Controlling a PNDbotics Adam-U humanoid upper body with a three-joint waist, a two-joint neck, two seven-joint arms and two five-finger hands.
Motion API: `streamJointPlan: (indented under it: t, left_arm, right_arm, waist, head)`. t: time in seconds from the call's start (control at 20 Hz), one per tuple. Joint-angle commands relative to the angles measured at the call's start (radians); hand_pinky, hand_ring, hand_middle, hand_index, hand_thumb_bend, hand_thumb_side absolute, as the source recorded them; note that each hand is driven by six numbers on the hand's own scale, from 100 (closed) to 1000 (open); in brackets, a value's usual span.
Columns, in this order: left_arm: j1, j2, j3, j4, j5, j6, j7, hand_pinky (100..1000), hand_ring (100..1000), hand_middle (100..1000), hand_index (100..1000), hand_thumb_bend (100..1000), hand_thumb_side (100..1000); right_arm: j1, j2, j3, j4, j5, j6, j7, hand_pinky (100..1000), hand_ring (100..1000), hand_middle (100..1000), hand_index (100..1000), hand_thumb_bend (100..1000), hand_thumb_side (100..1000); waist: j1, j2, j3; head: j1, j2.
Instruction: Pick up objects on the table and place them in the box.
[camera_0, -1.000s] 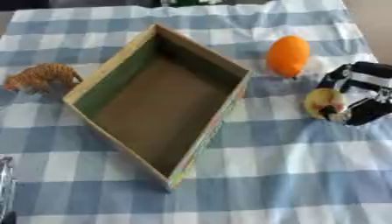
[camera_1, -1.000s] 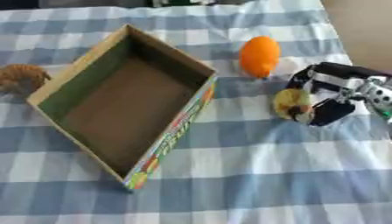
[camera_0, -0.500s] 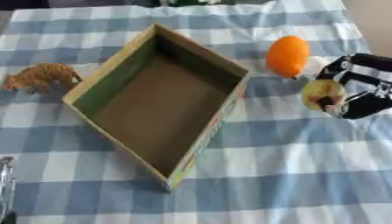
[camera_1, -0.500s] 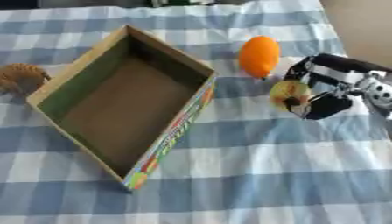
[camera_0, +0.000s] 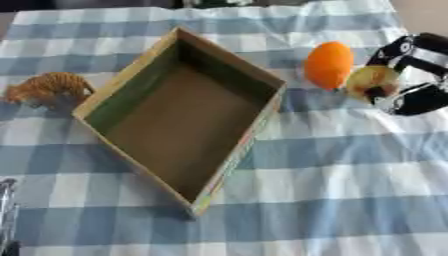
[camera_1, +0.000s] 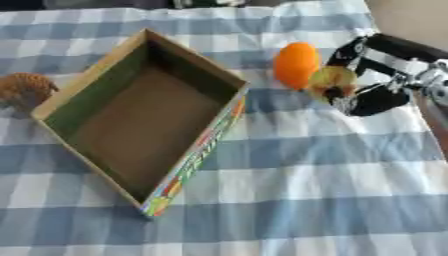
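Observation:
An open cardboard box (camera_0: 131, 85) lies askew in the middle of the checked tablecloth, nothing inside it. My right hand (camera_1: 378, 75) is at the right, its fingers curled round a yellowish round fruit (camera_1: 330, 81) held just above the cloth. An orange (camera_1: 295, 64) stands right beside that fruit, on its left. A striped orange toy tiger (camera_0: 48, 88) stands on the cloth to the left of the box. At the bottom left edge a sliver of silver, my left hand (camera_0: 7, 210), shows only in part.
The blue and white checked cloth (camera_0: 332, 190) covers the whole table. Its far edge runs along the top of the view. Open cloth lies in front of the box and to the lower right.
My right hand has lifted the yellowish fruit and carried it up, closer to the orange. The box, orange and tiger have stayed put.

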Motion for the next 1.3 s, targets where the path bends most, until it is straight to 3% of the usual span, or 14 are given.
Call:
streamJointPlan:
  t: [0.05,0.3,0.6,1.3]
  left_arm:
    - [-0.003,0.007,-0.003,-0.017,0.002,0.0,-0.004,479,611,580,769,100,898]
    - [-0.001,0.006,-0.006,-0.017,0.004,-0.001,-0.008,479,611,580,769,100,897]
    - [-0.001,0.003,-0.008,-0.017,0.007,-0.001,-0.01,479,611,580,769,100,897]
    - [-0.003,-0.004,-0.011,-0.017,0.011,0.0,-0.014,479,611,580,768,100,900]
  right_arm:
    - [-0.061,-0.032,-0.008,-0.068,-0.017,-0.006,-0.006,693,797,484,670,100,100]
    - [-0.19,0.026,0.054,-0.114,-0.023,-0.017,0.043,693,796,485,670,100,100]
    - [-0.307,0.159,0.104,-0.104,-0.013,-0.023,0.101,689,796,479,670,100,100]
    - [-0.365,0.345,0.167,-0.044,0.007,-0.032,0.169,680,800,471,671,100,100]
  waist:
    - [-0.003,-0.028,0.003]
    - [-0.002,-0.035,0.008]
    - [-0.001,-0.035,0.01]
    - [-0.007,-0.027,0.016]
  head:
    - [-0.002,-0.005]
    - [-0.008,0.012]
    - [-0.013,0.016]
    - [-0.04,0.007]
